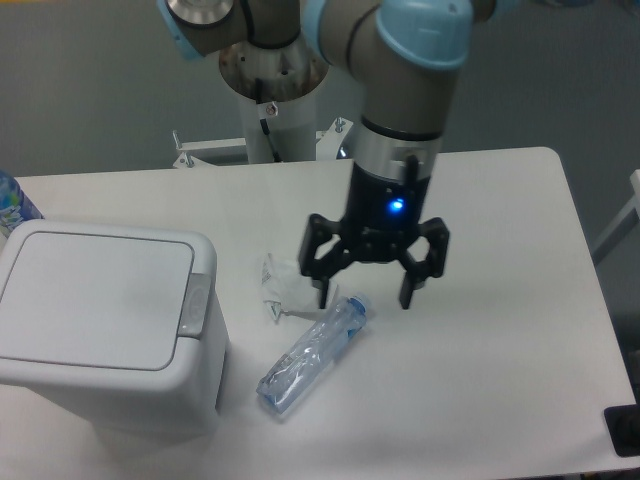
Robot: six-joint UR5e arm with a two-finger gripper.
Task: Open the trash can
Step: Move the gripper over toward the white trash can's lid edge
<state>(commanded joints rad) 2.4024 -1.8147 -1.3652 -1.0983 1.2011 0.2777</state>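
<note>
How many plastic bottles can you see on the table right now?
1 in full: a clear, crushed plastic bottle with a blue cap lying right of the white boxy plastic trash can. A blue-labelled object cut off at the left edge may be another.

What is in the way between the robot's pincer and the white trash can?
On the table a crumpled tissue and a plastic bottle lie between the pincer and the trash can. The pincer looks raised above them, so probably nothing blocks its path.

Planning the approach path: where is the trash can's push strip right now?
The grey push strip runs along the right rim of the trash can, at the image's lower left, left of the crumpled paper.
</note>
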